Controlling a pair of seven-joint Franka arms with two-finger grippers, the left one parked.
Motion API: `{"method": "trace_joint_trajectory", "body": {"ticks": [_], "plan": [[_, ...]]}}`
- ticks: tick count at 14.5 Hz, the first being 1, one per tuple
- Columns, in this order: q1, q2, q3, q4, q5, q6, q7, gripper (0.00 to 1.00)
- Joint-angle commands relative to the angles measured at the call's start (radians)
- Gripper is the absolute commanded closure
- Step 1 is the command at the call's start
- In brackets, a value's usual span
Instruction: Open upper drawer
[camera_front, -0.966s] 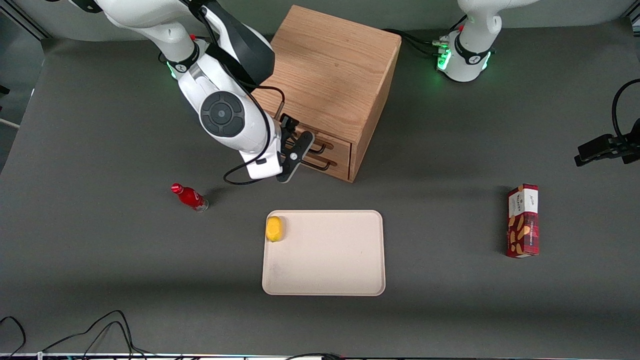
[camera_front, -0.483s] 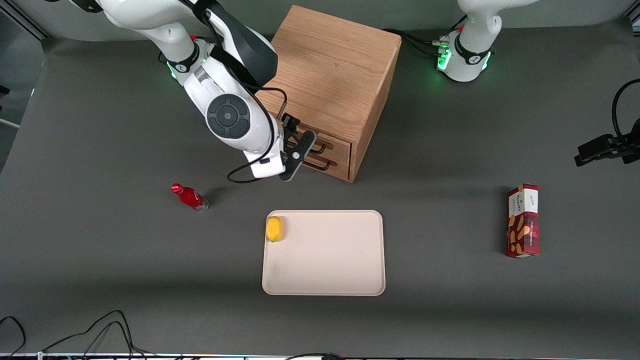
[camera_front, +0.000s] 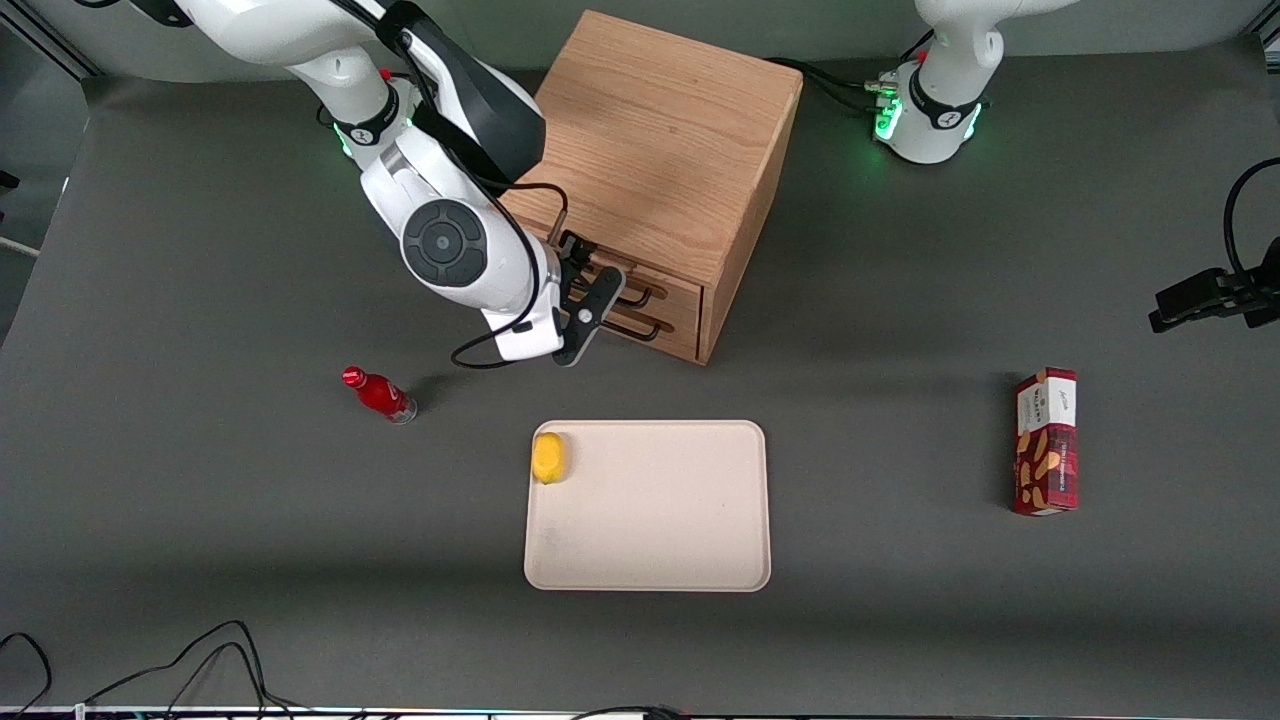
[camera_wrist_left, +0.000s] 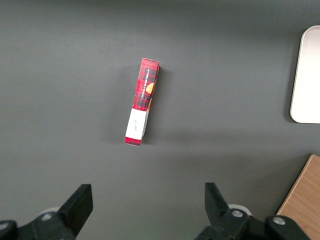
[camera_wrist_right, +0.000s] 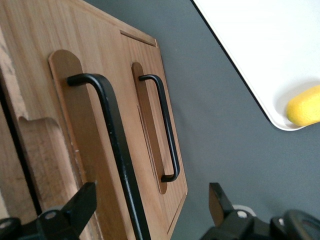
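The wooden cabinet (camera_front: 660, 150) stands at the table's back, its two drawers facing the front camera. The upper drawer (camera_front: 675, 288) looks shut, its front flush with the cabinet. Its black wire handle (camera_front: 641, 294) sits just above the lower drawer's handle (camera_front: 646, 330). My right gripper (camera_front: 592, 300) is in front of the drawers at handle height. In the right wrist view the gripper (camera_wrist_right: 152, 205) is open and the upper drawer's handle (camera_wrist_right: 117, 150) runs between its fingers, touching neither. The lower drawer's handle (camera_wrist_right: 167, 130) lies outside them, nearer the table.
A cream tray (camera_front: 660, 540) with a yellow lemon (camera_front: 549, 457) in one corner lies nearer the front camera than the cabinet. A red bottle (camera_front: 380, 393) lies toward the working arm's end. A red snack box (camera_front: 1046, 440) lies toward the parked arm's end.
My gripper and forearm shifted slightly in front of the drawers, first toward the cabinet and then a little back. The drawers have not moved.
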Motion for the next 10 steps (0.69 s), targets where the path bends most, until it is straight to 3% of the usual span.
{"method": "trace_joint_trajectory", "body": {"ticks": [1, 10], "plan": [[-0.01, -0.025, 0.013, -0.041, -0.006, 0.035, -0.021, 0.0], [-0.008, -0.019, 0.013, -0.067, -0.017, 0.076, -0.021, 0.0]]}}
